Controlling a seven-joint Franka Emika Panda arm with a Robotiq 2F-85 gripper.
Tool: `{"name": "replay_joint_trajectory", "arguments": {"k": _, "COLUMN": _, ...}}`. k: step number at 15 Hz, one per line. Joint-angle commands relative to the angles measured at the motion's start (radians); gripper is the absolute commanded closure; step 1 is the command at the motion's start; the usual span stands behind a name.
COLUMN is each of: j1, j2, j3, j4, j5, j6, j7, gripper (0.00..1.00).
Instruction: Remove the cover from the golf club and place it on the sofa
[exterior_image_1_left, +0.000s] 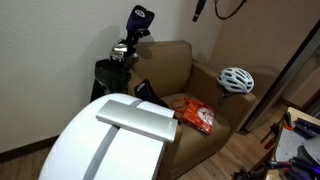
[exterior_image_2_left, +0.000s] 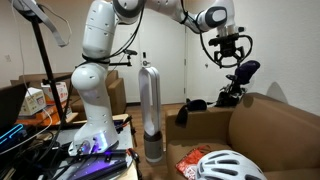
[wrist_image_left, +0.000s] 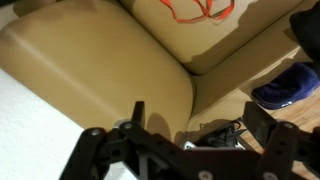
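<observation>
The dark navy cover (exterior_image_1_left: 141, 18) with a white logo sits over the head of the tallest golf club, which stands in the black golf bag (exterior_image_1_left: 112, 72) behind the brown sofa (exterior_image_1_left: 180, 65). The club head is hidden under the cover. In an exterior view my gripper (exterior_image_2_left: 230, 57) hangs open and empty just above and to the left of the cover (exterior_image_2_left: 246, 71). In the wrist view the open gripper (wrist_image_left: 175, 125) looks down on the sofa's arm (wrist_image_left: 100, 70), with the navy cover (wrist_image_left: 285, 88) at the right edge.
A white bike helmet (exterior_image_1_left: 236, 79) rests on the sofa's arm and an orange snack bag (exterior_image_1_left: 196, 117) lies on the seat. Silver irons (exterior_image_1_left: 121, 48) stick out of the bag. A tower fan (exterior_image_2_left: 150, 110) stands by the robot base (exterior_image_2_left: 92, 120).
</observation>
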Motion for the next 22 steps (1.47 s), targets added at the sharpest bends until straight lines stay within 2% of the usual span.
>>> {"name": "replay_joint_trajectory", "arguments": {"k": 1, "j1": 0.007, "j2": 0.114, "j3": 0.028, "j4": 0.198, "j5": -0.103, "j6": -0.044, "j7": -0.098, "gripper": 0.00}}
{"name": "replay_joint_trajectory", "arguments": {"k": 2, "j1": -0.002, "j2": 0.061, "j3": 0.035, "j4": 0.102, "j5": -0.061, "j6": -0.013, "j7": -0.036, "gripper": 0.00}}
{"name": "replay_joint_trajectory", "arguments": {"k": 4, "j1": 0.006, "j2": 0.094, "j3": 0.037, "j4": 0.154, "j5": -0.089, "j6": -0.016, "j7": -0.053, "gripper": 0.00}}
{"name": "replay_joint_trajectory", "arguments": {"k": 6, "j1": 0.003, "j2": 0.098, "j3": 0.036, "j4": 0.156, "j5": -0.090, "j6": 0.012, "j7": -0.064, "gripper": 0.00}}
{"name": "replay_joint_trajectory", "arguments": {"k": 10, "j1": 0.006, "j2": 0.220, "j3": 0.068, "j4": 0.301, "j5": -0.102, "j6": 0.122, "j7": -0.201, "gripper": 0.00}}
{"name": "replay_joint_trajectory", "arguments": {"k": 16, "j1": 0.025, "j2": 0.385, "j3": 0.113, "j4": 0.509, "j5": -0.107, "j6": 0.108, "j7": -0.473, "gripper": 0.00}}
{"name": "replay_joint_trajectory", "arguments": {"k": 22, "j1": 0.058, "j2": 0.500, "j3": 0.104, "j4": 0.671, "j5": -0.153, "j6": 0.135, "j7": -0.670, "gripper": 0.00}}
